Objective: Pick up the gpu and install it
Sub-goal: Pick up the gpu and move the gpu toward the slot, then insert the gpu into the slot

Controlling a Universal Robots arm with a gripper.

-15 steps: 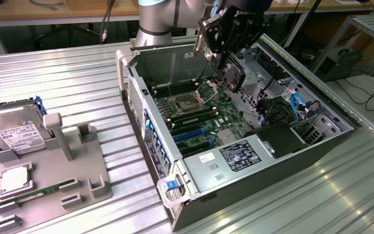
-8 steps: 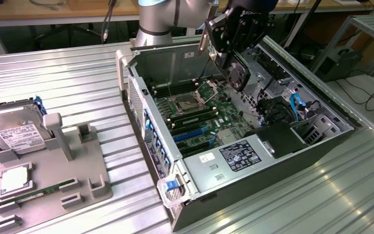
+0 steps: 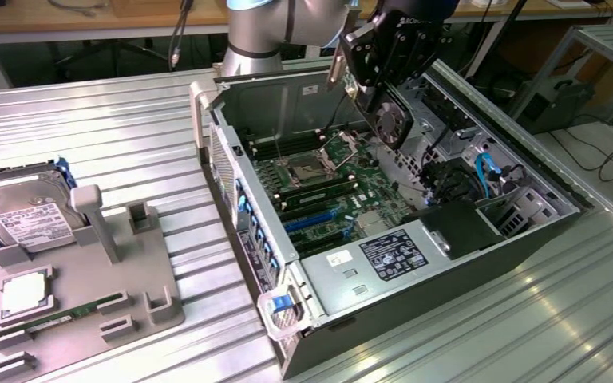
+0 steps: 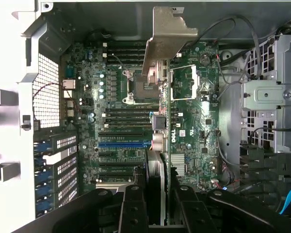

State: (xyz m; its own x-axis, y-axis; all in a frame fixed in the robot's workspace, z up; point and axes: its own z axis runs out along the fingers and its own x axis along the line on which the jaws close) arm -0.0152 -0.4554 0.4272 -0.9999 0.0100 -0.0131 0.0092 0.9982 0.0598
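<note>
Between the fingers (image 4: 133,208) of the gripper (image 4: 157,196), clamped tight on its near edge, the gpu (image 3: 392,120) is hanging edge-on, bracket end farthest out, over the motherboard (image 3: 318,171) in the open case (image 3: 221,152), apparently so its connector edge faces the slots.

The gpu (image 3: 393,120), a thin dark card with a black round fan and a silver end bracket, hangs on edge, slightly tilted, clamped in the gripper (image 3: 385,84) above the far side of the open computer case (image 3: 274,92).
</note>
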